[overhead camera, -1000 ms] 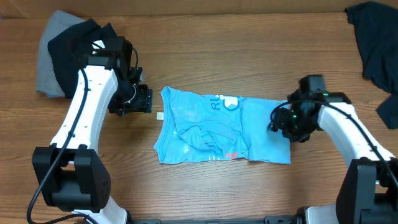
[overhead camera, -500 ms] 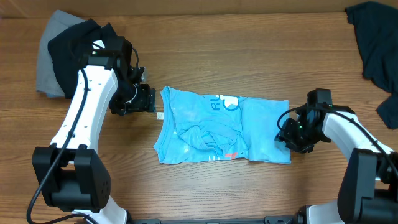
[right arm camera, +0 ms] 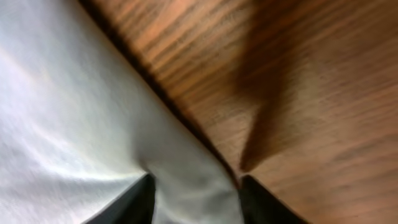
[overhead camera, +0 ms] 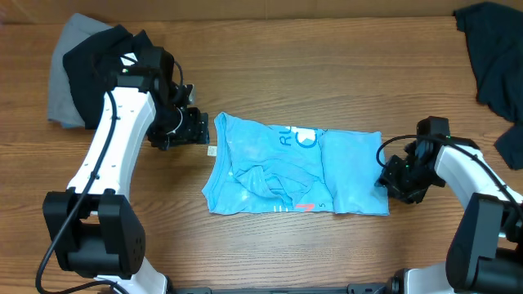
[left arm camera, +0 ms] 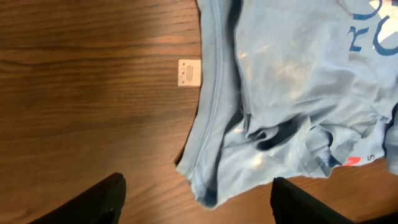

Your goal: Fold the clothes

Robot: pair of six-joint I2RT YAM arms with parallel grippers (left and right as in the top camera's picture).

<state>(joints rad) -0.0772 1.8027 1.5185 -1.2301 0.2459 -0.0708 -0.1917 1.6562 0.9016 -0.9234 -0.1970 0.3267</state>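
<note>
From overhead, four garments lie on the surface (overhead camera: 327,82): one rumpled light blue T-shirt (overhead camera: 294,175) with lettering and a red mark at centre, a black garment (overhead camera: 94,53) atop a grey garment (overhead camera: 59,94) far left, and a dark garment (overhead camera: 494,53) far right. The left gripper (overhead camera: 200,131) is just beside the shirt's upper left corner and the right gripper (overhead camera: 392,175) is at its right edge. The left wrist view shows the left gripper spread wide over the shirt's hem, near one white tag (left arm camera: 189,72). The blurred right wrist view shows two fingers (right arm camera: 134,199) apart with the shirt's edge between them; whether they pinch it I cannot tell.

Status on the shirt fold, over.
Left gripper open, left of light blue T-shirt. Right gripper straddles its right edge, grip unclear. Shirt bunched centre. Nothing blocking.
</note>
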